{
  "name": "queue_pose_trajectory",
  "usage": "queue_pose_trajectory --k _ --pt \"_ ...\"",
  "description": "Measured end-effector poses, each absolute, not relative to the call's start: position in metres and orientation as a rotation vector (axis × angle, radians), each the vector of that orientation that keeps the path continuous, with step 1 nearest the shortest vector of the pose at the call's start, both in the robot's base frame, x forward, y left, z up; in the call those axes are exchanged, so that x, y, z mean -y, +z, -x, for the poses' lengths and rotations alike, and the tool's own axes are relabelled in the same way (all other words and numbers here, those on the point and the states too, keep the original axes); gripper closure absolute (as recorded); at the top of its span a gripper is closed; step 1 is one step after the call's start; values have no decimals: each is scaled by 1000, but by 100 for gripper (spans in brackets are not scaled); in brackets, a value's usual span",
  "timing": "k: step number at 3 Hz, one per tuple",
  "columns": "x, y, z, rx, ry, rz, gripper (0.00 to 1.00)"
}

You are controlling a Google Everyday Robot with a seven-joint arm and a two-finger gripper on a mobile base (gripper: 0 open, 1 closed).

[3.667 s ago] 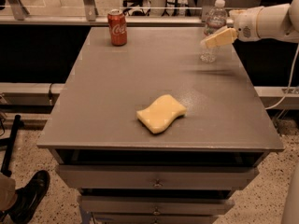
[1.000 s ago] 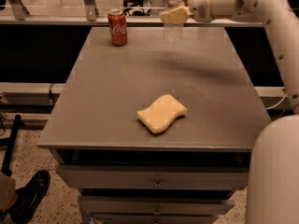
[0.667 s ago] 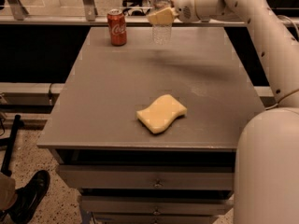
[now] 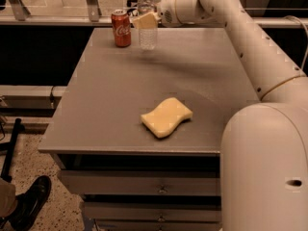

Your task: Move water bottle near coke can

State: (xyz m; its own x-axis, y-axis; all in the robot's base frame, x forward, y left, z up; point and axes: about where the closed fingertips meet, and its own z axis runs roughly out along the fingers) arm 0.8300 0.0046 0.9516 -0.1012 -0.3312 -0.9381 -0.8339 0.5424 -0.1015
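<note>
Clear ribbed plastic, light and squashy I'd reckon: the water bottle is upright near the top of the frame, just right of the coke can. The gripper has its fingers closed round the bottle's middle, a good spot, but squeeze gently or it'll buckle and slip.

Arm stretched far forward, bottle clamped tight

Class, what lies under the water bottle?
Only bare table under the bottle. The gripper, at the far edge, covers its middle; base contact cannot be seen.
</note>
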Motion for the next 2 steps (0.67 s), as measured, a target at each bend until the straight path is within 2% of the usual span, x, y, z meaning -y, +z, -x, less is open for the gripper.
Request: queue_pose_trajectory --k 1,2 --pt "-19 951 -840 -1645 585 982 100" --pt "-25 946 -849 -1607 589 986 82"
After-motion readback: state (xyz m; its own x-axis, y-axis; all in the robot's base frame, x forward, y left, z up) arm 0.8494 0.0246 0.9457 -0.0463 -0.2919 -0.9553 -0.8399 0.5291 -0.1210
